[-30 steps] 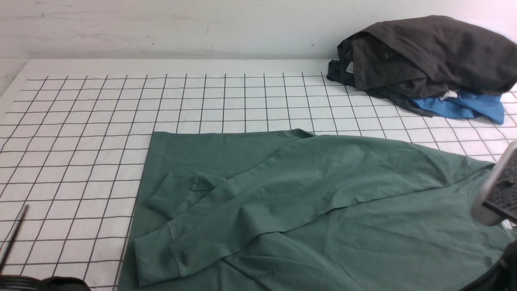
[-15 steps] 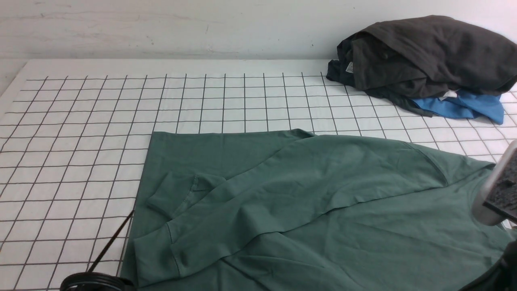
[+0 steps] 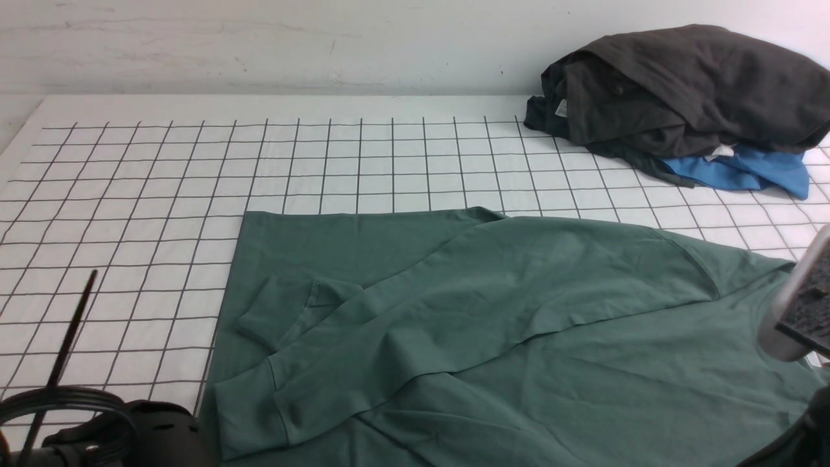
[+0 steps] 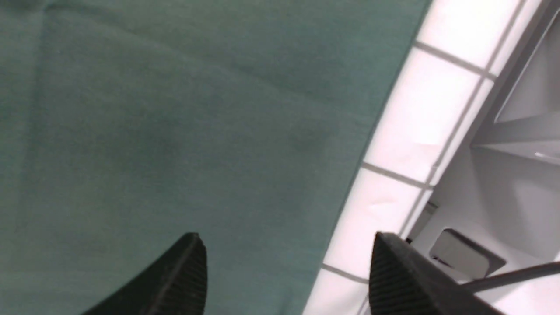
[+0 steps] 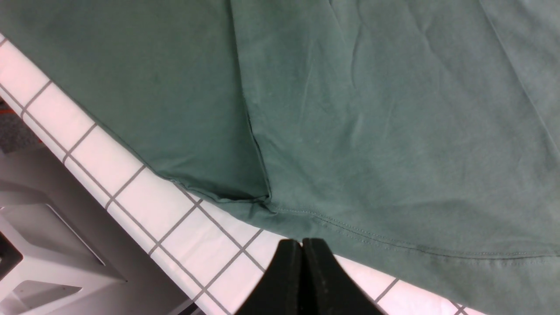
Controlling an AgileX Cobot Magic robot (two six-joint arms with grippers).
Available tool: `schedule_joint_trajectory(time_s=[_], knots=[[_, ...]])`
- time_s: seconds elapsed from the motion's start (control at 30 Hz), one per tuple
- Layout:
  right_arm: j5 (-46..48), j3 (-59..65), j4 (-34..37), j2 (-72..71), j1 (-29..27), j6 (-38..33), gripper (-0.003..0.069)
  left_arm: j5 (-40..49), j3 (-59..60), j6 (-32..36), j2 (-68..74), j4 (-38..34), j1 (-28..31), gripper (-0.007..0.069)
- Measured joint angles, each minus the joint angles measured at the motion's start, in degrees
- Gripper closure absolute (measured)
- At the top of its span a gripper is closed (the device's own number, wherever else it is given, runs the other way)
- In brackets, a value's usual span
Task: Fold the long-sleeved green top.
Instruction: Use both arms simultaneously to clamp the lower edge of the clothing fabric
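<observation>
The green long-sleeved top (image 3: 519,311) lies flat over the near half of the gridded table (image 3: 130,194), running from about 7 o'clock round to 4 o'clock. Both sleeves (image 3: 454,305) are laid across its body, with their cuffs (image 3: 253,415) ending toward 8 o'clock. The dark heap (image 3: 681,84) and the blue garment (image 3: 746,168) sit together at 1 o'clock.

The left gripper (image 4: 288,249) hovers at 7 o'clock with its jaws spread wide and nothing in them, right over the line where the top's side edge meets the checked cover. The right gripper (image 5: 302,249) hangs at 4 o'clock, pinched fully together on nothing, high above the hem (image 5: 393,245) near the table's front edge.

From where I stand, the worry is the left side. With the jaws straddling that edge, a pinch could take the table cover along with the shirt, or catch only the top layer and leave the rest behind. Either way, the fold would come up crooked.

The crossed sleeves look loose, so a quick lift could let them slide out and undo the neat line. The right jaws would have to open before they can take the hem. Pressing down while closed would only push wrinkles into the cloth. The hem also lies close to the front edge, so a drag that way could pull the top off the table.
</observation>
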Motion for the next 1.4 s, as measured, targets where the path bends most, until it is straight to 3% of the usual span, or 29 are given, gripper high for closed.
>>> schedule_joint_trajectory(time_s=[0.63, 0.73, 1.1, 1.23, 1.4], knots=[[0.0, 0.0, -0.1, 0.0, 0.0, 0.0, 0.0673, -1.1, 2.1, 0.3, 8.6, 4.0, 0.0, 0.0172], [0.0, 0.0, -0.1, 0.0, 0.0, 0.0, 0.0673, -1.0, 2.1, -0.2, 8.6, 4.4, 0.0, 0.0223], [0.0, 0.0, -0.1, 0.0, 0.0, 0.0, 0.0673, -0.1, 1.3, -0.2, 8.6, 3.9, 0.0, 0.0585], [0.0, 0.0, -0.1, 0.0, 0.0, 0.1, 0.0673, 1.3, 0.5, -0.2, 8.7, 4.3, 0.0, 0.0622], [0.0, 0.0, -0.1, 0.0, 0.0, 0.1, 0.0673, 2.4, -0.1, -1.3, 8.7, 4.5, 0.0, 0.0596]])
